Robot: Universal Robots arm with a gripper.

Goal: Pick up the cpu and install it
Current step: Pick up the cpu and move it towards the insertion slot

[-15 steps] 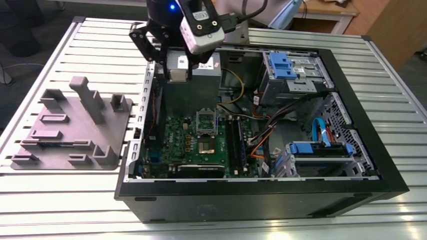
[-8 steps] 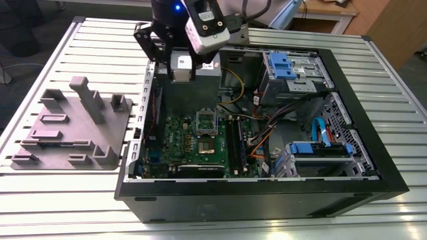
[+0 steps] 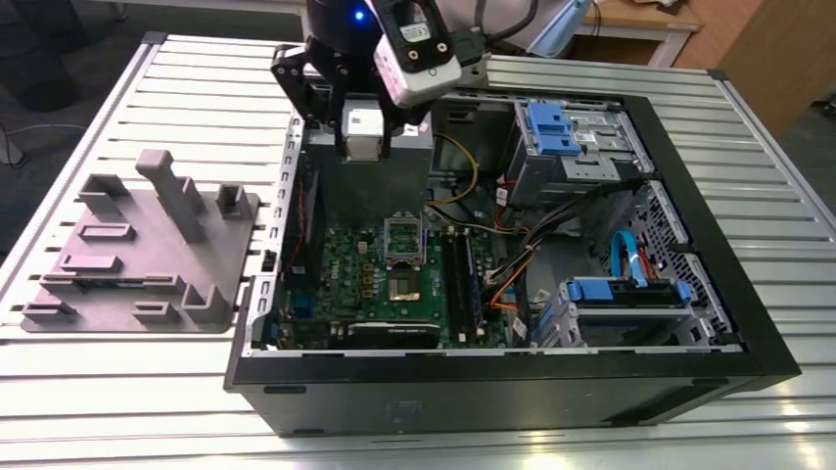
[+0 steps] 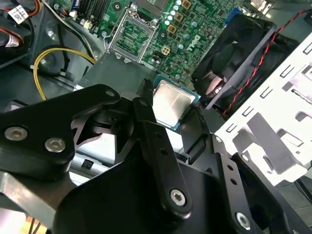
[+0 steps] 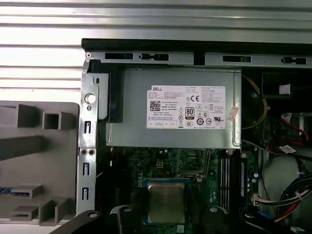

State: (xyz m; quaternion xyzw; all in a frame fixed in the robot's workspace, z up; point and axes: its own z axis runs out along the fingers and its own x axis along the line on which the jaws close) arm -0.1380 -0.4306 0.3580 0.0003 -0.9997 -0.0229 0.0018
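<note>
The cpu point(image 4: 171, 103), a thin square chip with a silver top, sits between my black fingers in both wrist views, and my gripper point(image 4: 173, 106) is shut on its edges. In the first wrist view the cpu point(image 5: 165, 202) hangs over the green board, just off the grey power-supply box point(image 5: 170, 107). The metal-framed socket point(image 4: 133, 34) lies further along the board point(image 4: 195, 29), apart from the chip. The exterior view has my gripper point(image 3: 366, 137) high over the back of the open computer case point(image 3: 731, 323), above the power supply and away from the socket point(image 3: 402, 235).
A grey holder block point(image 3: 131, 245) with posts lies on the slatted table at the exterior view's left. Inside the case are blue drive cages point(image 3: 565, 127), loose cables point(image 3: 523, 264), long black memory slots point(image 3: 460, 274) and a black fan point(image 4: 243, 53) beside the chip.
</note>
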